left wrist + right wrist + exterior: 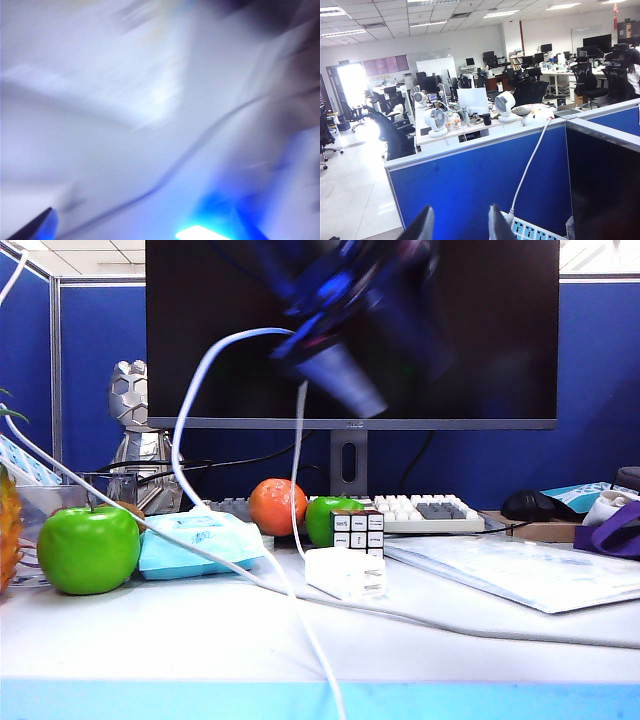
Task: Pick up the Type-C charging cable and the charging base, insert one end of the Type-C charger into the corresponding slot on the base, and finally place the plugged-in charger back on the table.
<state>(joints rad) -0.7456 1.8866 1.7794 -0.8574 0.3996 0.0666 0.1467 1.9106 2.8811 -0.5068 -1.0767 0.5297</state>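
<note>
Exterior view: the charging base (346,572) sits on the white surface (150,635) just in front of the puzzle cube (358,532), and the Type-C charging cable (297,475) runs up from beside it toward a blurred arm in front of the monitor (480,330), then loops over and down past the light-blue wipes pack (196,541). The cord seems to meet the block, so the plug looks to be in, though the slot itself is too small to make out. The base resting unheld on the surface suggests the task is at or close to its end.

Left wrist view: everything is smeared by motion; little but a thin cord (200,145) across a pale surface and a blue edge can be read. The left tool's jaws stand wide open.

Right wrist view: the right tool (457,223) points up over a blue partition (485,185) toward the office, well away from the work, its fingers part-way apart with nothing between them.
</note>
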